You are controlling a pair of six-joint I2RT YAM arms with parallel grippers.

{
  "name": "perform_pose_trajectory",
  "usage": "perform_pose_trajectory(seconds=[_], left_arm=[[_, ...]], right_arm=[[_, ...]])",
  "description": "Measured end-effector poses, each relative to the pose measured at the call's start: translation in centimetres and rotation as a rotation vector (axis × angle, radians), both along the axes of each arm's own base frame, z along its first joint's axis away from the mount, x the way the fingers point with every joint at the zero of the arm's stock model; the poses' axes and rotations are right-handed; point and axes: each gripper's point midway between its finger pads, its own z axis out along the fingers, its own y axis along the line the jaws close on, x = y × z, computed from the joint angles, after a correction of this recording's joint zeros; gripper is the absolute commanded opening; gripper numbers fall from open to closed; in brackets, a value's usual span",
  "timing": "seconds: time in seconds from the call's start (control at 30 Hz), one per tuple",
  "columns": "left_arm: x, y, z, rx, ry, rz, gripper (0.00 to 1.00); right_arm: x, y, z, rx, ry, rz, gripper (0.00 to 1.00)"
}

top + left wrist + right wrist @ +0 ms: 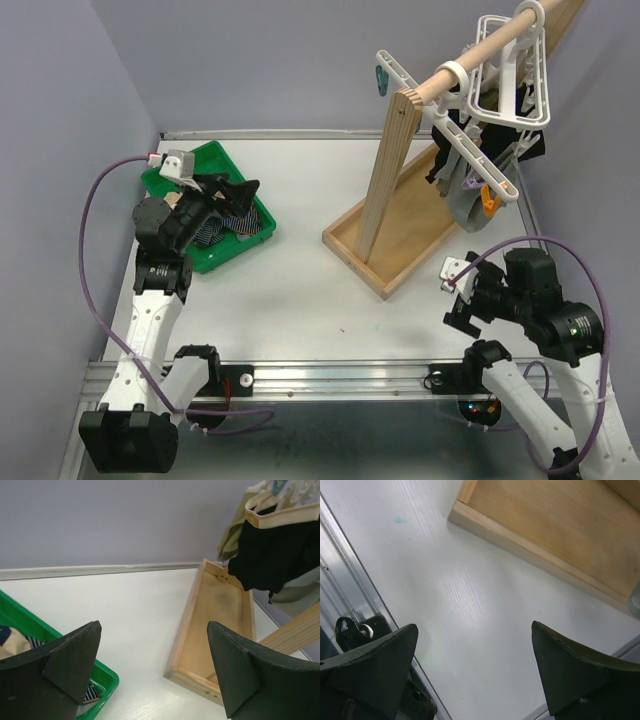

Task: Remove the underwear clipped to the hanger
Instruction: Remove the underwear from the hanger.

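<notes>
my left gripper (152, 630) and right gripper (474, 627) both gaped wide, empty. black underwear (280, 550) hung clipped on the hanger (505, 112); a hard sideways tug could have toppled its wooden stand (385, 180).

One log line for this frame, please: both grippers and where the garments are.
left gripper open, over green bin | right gripper open, above table by wooden tray | striped underwear in bin | black underwear hanging on hanger

left gripper (152, 630) empty, fingers (75, 655) spread wide; right gripper (474, 630) same, pointing down.
</notes>
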Motion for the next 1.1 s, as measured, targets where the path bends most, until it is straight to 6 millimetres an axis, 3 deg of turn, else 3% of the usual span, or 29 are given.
perform_pose_trajectory(seconds=[0.23,0.57,0.8,1.0,1.1], left_arm=[[-0.6,-3.5,-0.6,0.034,-0.005,-0.108,0.99],[-0.9,-4.9,-0.5,0.074,-0.039,-0.135,0.99],[-0.9,-4.7,-0.9,0.113,-0.046,-0.125,0.99],[-1.0,-4.6,-0.9,0.125,-0.052,-0.124,0.99],[-1.0,-4.6,-0.9,0.127,-0.053,-0.124,0.99]], right_arm=[[1.0,-3.2,-0.3,-0.027,-0.025,-0.234,1.0],[3.6,-7.2,0.3,-0.125,-0.054,-0.496,1.0],[6.7,-9.3,4.1,-0.15,-0.137,-0.664,1.0],[6.6,-10.7,6.7,-0.079,-0.239,-0.784,1.0],[6.3,-11.3,6.8,-0.075,-0.271,-0.821,1.0]])
